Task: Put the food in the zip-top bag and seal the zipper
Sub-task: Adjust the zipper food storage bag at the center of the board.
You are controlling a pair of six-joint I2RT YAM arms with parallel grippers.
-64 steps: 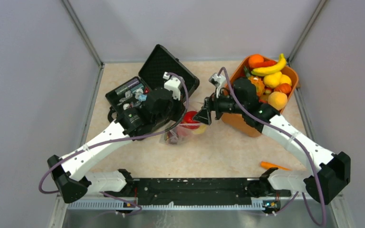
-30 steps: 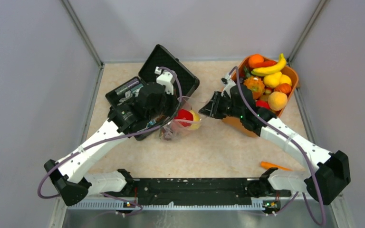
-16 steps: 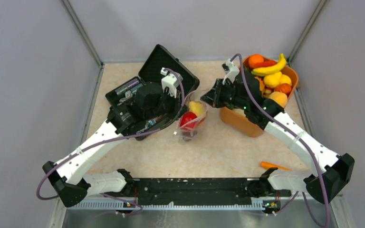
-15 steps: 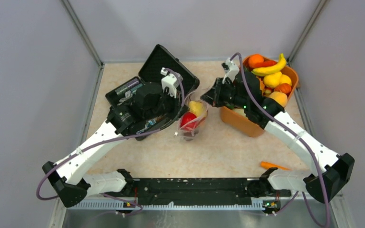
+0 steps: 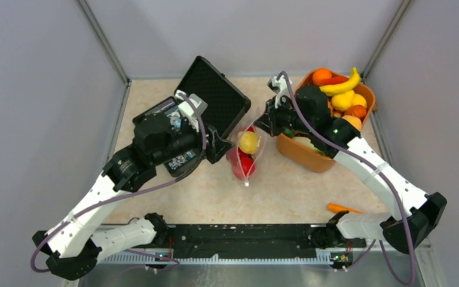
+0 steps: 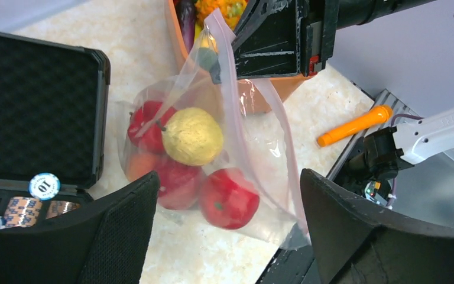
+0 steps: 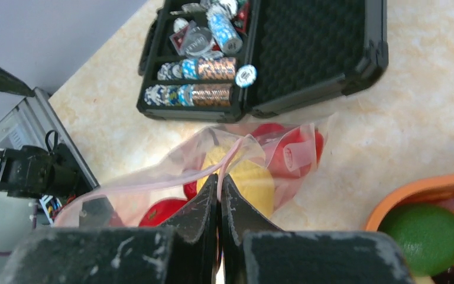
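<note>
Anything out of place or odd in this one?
The bag is pinched at its mouth strip by the right gripper, mouth apparently unsealed, fruit slumped inside. An orange stick lies alone near the table's front edge, far from the basket.

This looks like a robotics lab test cell, not a home. Plain grey panels (image 5: 36, 119) between metal posts (image 5: 105, 42) close a small beige table (image 5: 287, 191) on three sides. The left arm (image 5: 89, 204) and the right arm (image 5: 382, 181) are bolted to a black rail (image 5: 245, 233) at the near edge. The props are plastic: toy fruit (image 5: 342, 98) in an orange tub (image 5: 302, 156), far right.
</note>
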